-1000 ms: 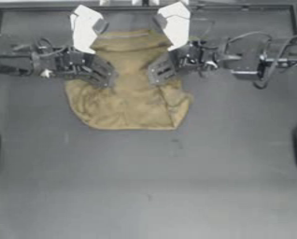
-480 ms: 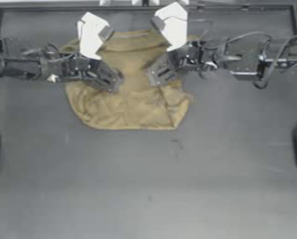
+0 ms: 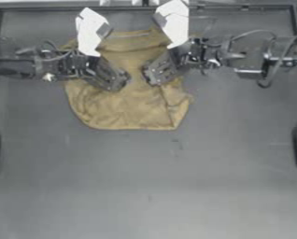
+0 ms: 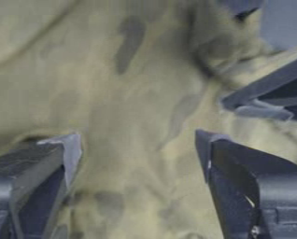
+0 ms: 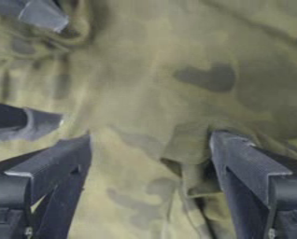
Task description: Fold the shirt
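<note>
Left gripper [image 3: 113,80] over shirt's [image 3: 129,105] left-centre; has slid inward toward middle since a second ago. Jaws spread, cloth between them, nothing pinched yet [image 4: 138,149].

Shirt mostly flat, with wrinkles, at far-centre of table [image 3: 144,186], rounded lower edge, pale neckband not clearly visible. Outline hardly changed.

Right gripper [image 3: 152,74] over shirt's right-centre, close to left one, jaws likewise spread over wrinkled fold [image 5: 151,144]. Barely shifted.

Judgement: both converging on central cloth for next pinch; fold not yet formed, task early-to-middle.
</note>
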### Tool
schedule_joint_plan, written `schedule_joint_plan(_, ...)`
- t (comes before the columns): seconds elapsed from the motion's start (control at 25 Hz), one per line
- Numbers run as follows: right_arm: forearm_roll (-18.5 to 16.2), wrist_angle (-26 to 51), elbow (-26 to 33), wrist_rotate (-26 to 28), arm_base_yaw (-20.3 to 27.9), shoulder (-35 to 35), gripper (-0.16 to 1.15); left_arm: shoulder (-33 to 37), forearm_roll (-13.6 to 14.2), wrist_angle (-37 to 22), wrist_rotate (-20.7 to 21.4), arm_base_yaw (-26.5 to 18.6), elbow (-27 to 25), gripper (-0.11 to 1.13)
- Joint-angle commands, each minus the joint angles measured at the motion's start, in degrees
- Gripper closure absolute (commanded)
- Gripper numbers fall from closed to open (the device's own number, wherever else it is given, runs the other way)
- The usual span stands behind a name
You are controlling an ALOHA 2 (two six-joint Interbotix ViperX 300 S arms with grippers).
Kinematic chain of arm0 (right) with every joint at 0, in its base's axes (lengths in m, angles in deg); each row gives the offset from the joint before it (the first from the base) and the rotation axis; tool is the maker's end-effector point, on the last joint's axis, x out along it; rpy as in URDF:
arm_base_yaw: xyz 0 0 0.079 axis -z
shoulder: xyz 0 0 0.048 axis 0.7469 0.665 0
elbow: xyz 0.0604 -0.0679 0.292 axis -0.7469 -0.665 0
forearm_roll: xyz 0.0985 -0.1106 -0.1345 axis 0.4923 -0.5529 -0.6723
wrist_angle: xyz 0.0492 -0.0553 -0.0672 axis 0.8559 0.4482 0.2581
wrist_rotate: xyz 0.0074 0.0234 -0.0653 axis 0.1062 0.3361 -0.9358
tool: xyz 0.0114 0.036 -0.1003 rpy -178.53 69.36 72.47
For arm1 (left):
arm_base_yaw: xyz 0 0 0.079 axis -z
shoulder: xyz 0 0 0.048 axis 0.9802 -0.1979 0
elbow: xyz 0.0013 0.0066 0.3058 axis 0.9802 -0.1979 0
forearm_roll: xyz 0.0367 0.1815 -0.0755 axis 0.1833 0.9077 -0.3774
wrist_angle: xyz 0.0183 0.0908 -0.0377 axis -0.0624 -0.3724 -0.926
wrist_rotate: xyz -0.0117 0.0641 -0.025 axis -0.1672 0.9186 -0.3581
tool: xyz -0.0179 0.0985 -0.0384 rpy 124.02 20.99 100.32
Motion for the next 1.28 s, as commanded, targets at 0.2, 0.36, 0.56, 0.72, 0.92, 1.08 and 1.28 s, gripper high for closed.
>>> schedule_joint_plan(0.2, -2.20, 2.20, 1.49, -0.18, 0.18, -4.39, -0.02, 7.73, 1.93, -6.15, 5.27, -0.62, 1.32, 0.02)
schedule_joint_plan(0.36, -2.46, 4.31, 1.14, -2.55, -0.26, -6.24, -0.02, 10.63, 1.85, -13.62, 11.25, 0.70, 1.23, 0.01)
schedule_joint_plan(0.56, -0.18, 7.47, 0.97, -8.35, -0.97, -8.44, -0.02, 13.71, 1.58, -21.09, 15.29, 2.02, 1.05, 0.02)
schedule_joint_plan(0.72, 0.44, 10.37, 0.70, -9.67, -0.97, -9.14, -0.02, 14.94, 2.37, -27.42, 18.02, 0.53, 0.79, 0.02)
schedule_joint_plan(0.92, -0.62, 11.51, -0.35, -9.67, -0.97, -11.25, -0.02, 14.77, 5.19, -31.03, 18.72, -2.64, 0.18, 0.02)
schedule_joint_plan(1.08, -0.97, 11.69, -1.49, -9.40, -0.62, -13.89, -0.02, 14.41, 5.19, -31.03, 18.72, -7.12, -0.97, 0.02)
schedule_joint_plan(1.28, -1.14, 11.69, -2.46, -9.32, -0.44, -16.08, -0.02, 12.30, 5.19, -29.88, 18.72, -10.81, -2.11, 0.02)
